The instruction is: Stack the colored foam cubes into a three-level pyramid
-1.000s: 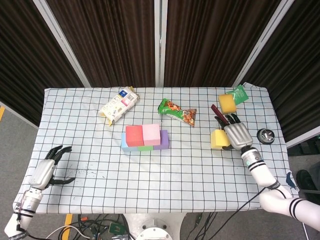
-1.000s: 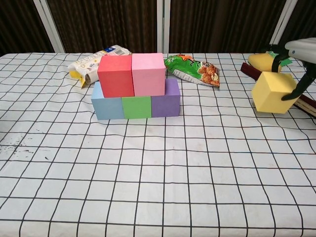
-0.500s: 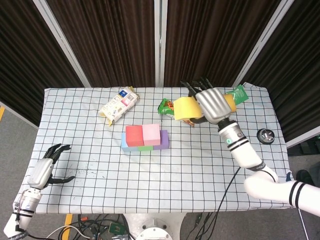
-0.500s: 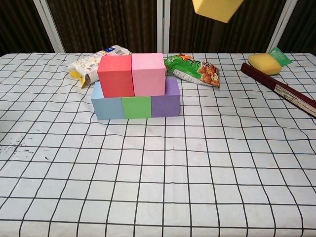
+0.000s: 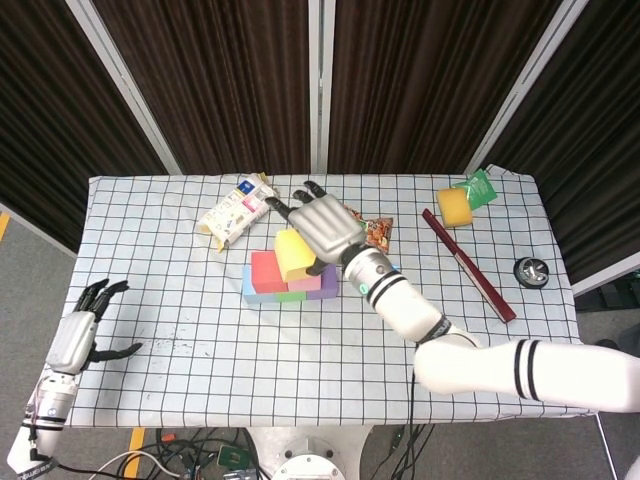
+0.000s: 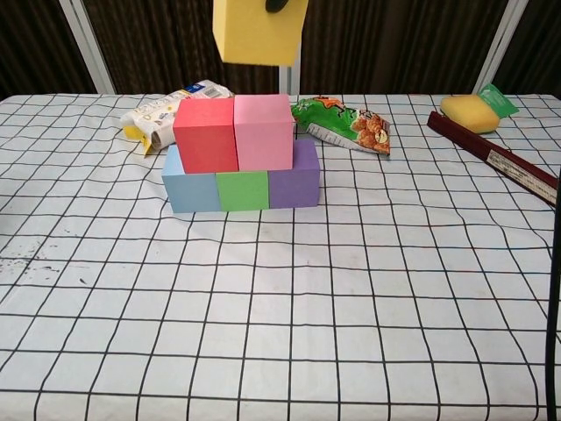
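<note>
At the far left, the left hand [image 5: 78, 338] hangs off the near-left corner of the checked table [image 5: 180, 320], fingers spread apart and holding nothing. Further along, at the back, a white snack packet [image 5: 236, 210] lies on the cloth. Near the middle of the table stands the partly built pyramid: a bottom row of blue cube [image 6: 190, 183], green cube [image 6: 243, 189] and purple cube [image 6: 294, 178] touching side by side, with a red cube [image 6: 205, 134] and a pink cube [image 6: 263, 132] resting on them, also touching each other. Above these, clear of their tops in the chest view, hangs the yellow cube [image 6: 259, 29], roughly over the seam between red and pink. The right hand [image 5: 322, 226] grips it from above and behind, fingers at the cube's far face and thumb on its near face, so the cube sits under and to the left of the palm in the head view. Just right of the stack lies a green snack bag [image 6: 342, 123]. Further right a dark red stick [image 5: 468, 264] lies slantwise, and beyond it, near the back-right corner, a yellow sponge [image 5: 455, 207] sits beside a small green packet [image 5: 478, 188].
</note>
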Controlling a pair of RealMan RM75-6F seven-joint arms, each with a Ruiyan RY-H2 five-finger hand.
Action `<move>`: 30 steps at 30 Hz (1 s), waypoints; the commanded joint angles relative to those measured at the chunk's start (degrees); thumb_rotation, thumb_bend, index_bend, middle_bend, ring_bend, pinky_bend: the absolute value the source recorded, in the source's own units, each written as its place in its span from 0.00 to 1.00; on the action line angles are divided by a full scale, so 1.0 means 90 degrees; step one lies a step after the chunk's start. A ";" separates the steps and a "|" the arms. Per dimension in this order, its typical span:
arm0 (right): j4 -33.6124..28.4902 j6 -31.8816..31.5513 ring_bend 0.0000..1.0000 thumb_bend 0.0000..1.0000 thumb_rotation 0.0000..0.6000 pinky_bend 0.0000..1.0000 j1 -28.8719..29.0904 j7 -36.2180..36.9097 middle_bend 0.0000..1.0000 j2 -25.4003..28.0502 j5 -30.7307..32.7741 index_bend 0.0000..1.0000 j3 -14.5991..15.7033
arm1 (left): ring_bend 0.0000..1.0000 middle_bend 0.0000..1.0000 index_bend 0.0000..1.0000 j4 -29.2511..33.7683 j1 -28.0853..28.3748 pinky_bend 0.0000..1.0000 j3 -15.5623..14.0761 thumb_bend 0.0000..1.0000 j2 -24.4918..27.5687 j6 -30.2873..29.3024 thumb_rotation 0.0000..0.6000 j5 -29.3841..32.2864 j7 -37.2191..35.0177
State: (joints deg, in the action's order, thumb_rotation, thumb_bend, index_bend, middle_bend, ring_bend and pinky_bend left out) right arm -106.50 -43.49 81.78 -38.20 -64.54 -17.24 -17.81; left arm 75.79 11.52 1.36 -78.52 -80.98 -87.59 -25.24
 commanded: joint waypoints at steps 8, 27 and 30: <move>0.0762 -0.0218 0.11 0.02 1.00 0.00 0.0948 -0.0426 0.57 -0.0793 0.0997 0.00 0.0581 | 0.03 0.16 0.11 -0.0186 -0.0074 0.01 0.0063 0.00 -0.0080 -0.0247 1.00 -0.0035 0.0408; 0.1782 0.0170 0.11 0.02 1.00 0.00 0.1223 -0.0106 0.57 -0.1385 0.1155 0.00 0.0832 | 0.03 0.16 0.11 -0.0358 -0.0152 0.01 0.0101 0.00 -0.0038 -0.0314 1.00 0.0009 0.0146; 0.1822 0.0154 0.11 0.03 1.00 0.00 0.1315 -0.0128 0.57 -0.1436 0.1241 0.00 0.0857 | 0.03 0.16 0.11 -0.0404 -0.0159 0.01 0.0097 0.00 -0.0049 -0.0317 1.00 0.0002 0.0097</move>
State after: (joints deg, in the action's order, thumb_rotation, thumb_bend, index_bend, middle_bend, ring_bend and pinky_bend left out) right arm -90.22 -42.05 93.44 -39.26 -77.32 -6.23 -10.20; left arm 72.20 10.11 2.24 -78.93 -83.82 -87.55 -24.32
